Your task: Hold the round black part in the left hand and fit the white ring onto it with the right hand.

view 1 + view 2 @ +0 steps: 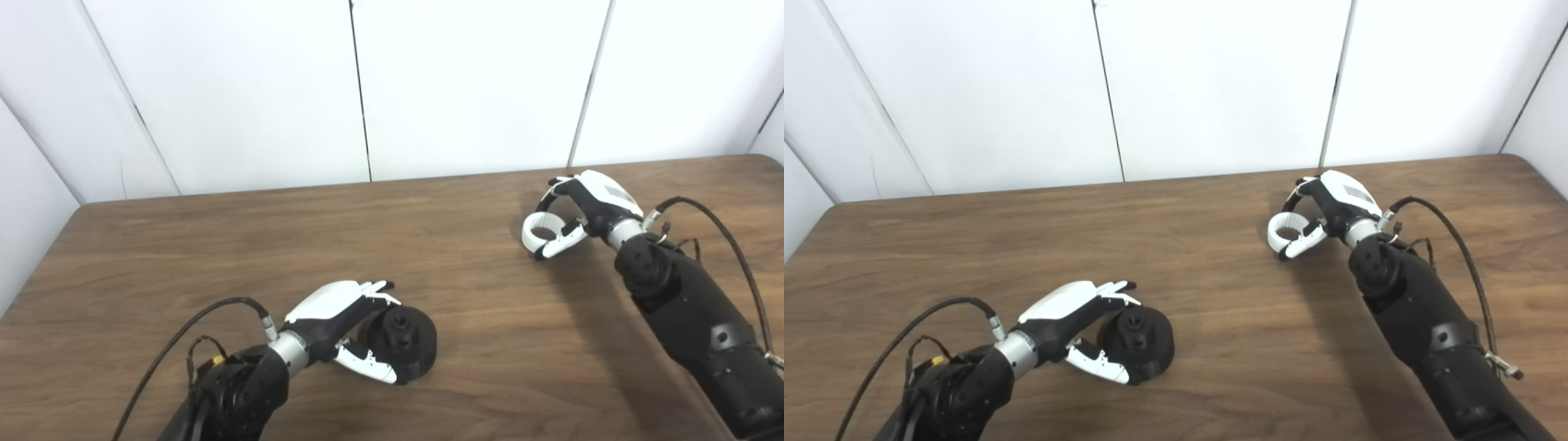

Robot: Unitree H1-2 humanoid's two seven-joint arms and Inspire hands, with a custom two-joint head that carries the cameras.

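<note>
Left hand [343, 327]: we see it curled around the round black part [401, 346] on the wooden table [245, 257].
Right hand [576, 211]: pinching the white ring [539, 229], well apart from that part.
Between: bare tabletop, white wall panels [245, 92] behind.

Lab bench: wooden table [306, 245], white partition panels [245, 92].

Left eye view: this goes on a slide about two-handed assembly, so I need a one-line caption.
Left hand cups the round black part on the table; right hand grips the white ring.
</note>
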